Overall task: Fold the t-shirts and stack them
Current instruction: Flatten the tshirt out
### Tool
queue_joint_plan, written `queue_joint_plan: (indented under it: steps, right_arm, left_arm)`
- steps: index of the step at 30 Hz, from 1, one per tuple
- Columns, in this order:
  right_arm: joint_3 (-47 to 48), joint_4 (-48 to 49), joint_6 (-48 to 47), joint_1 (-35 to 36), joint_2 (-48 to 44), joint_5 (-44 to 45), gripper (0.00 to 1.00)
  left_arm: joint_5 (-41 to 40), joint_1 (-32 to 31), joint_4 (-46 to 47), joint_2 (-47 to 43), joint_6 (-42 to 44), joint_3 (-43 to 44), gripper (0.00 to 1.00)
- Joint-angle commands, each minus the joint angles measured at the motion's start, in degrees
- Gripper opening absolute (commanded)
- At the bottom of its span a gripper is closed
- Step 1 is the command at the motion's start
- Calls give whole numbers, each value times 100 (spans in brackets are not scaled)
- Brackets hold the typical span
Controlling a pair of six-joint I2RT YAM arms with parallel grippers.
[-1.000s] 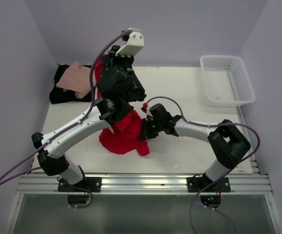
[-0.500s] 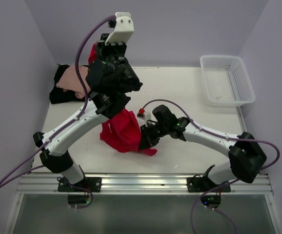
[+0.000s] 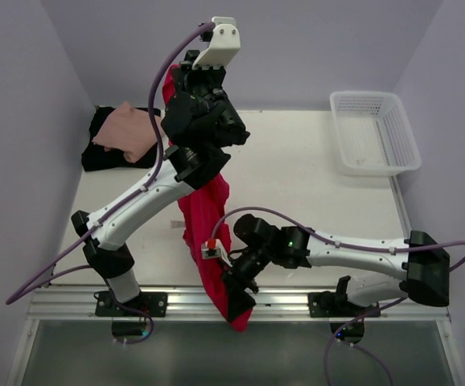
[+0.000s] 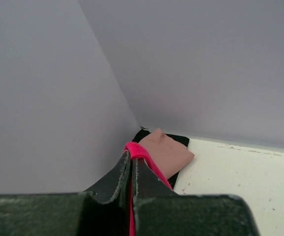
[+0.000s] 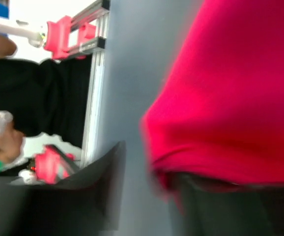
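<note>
Pinching red t-shirt [image 3: 204,217] high — left gripper [image 4: 132,160] | right gripper [image 3: 239,296] low, jaws parted

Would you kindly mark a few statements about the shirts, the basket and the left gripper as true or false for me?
1. The left gripper is shut on the bright red cloth t-shirt. True.
2. The white plastic lattice basket stands at the table's far left corner. False: it stands at the far right corner.
3. The dusty salmon-pink cloth t-shirt lies on top of the black cloth t-shirt. True.
4. The red t-shirt lies folded flat on the table. False: it hangs from the raised left gripper and reaches down past the table's near edge.
</note>
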Motion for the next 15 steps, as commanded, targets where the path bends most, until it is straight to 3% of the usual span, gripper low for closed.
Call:
queue_joint_plan:
  steps: [1,3,4,7,8,11,15]
  right_arm:
    - [182,-100,11,154,-461,447,79]
    - [516,-950,-288,163,-856,1372,94]
    - [630,-1164,-297,154,-971,2377,98]
    - [1148,-1972,-175,101,-1192,4210,99]
    - [1411,-2183,-35,5,-1122,5303,99]
    - [1816,-2826,281,-101,-604,7056,99]
    - [2072,-2985,581,-338,204,7905,99]
  left_arm:
    - [287,43,208,-32,-67,286,0]
    - [278,43,181,-93,-85,233,0]
    - [269,43,181,-111,-85,224,0]
    - [243,43,173,-207,-85,171,0]
    - [234,43,164,-269,-93,137,0]
    - [234,34,155,-365,-67,31,0]
    - [312,-202,365,-471,152,74,0]
